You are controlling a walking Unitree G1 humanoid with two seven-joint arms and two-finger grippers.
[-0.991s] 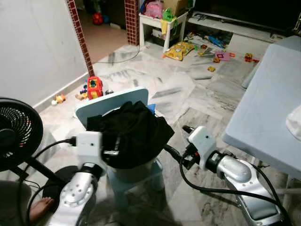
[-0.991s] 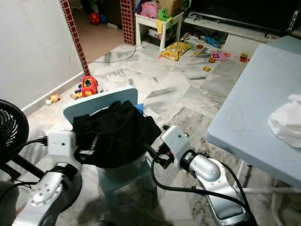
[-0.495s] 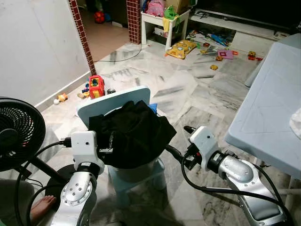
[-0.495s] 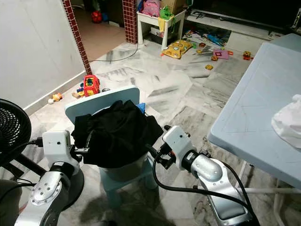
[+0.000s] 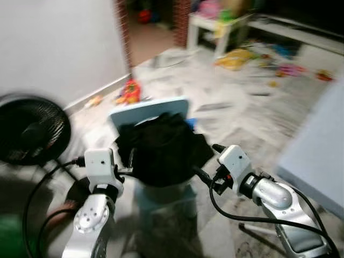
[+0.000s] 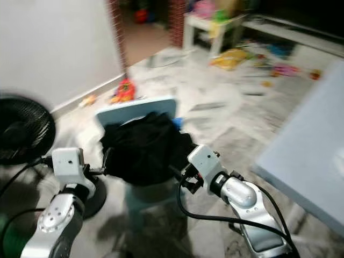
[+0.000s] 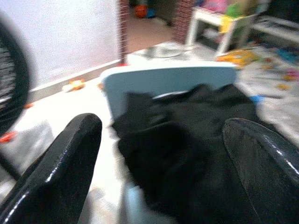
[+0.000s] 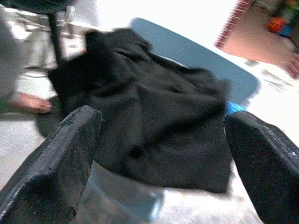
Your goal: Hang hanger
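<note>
Left eye view showed me the crumpled black garment [image 5: 161, 148] heaped over a pale bucket on the small pale-blue plastic chair [image 5: 150, 110], dead ahead of both arms and between them. I could not make out a hanger in the heap; if it was there, the cloth hid it. The left tool [image 7: 154, 154] sat just beside the garment's near left edge, its two black fingers [image 7: 60, 158] spread wide with the cloth framed between them. The right tool [image 8: 159, 154] was likewise spread, looking over the garment from its right side, the chair back beyond it. Neither tool touched the cloth that I could see. Both seemed about equally near; the left perhaps a shade closer. The heap lay broadly across the bucket, with no clear long axis.

Against the picture half a second earlier, the whole scene had slid right and gone blurred, so the camera had swung left. The black round fan [image 5: 32, 131] stood further into view, while the grey-blue surface [image 5: 317, 145] on the right had slipped toward the edge. The arms kept their stations either side of the chair.
</note>
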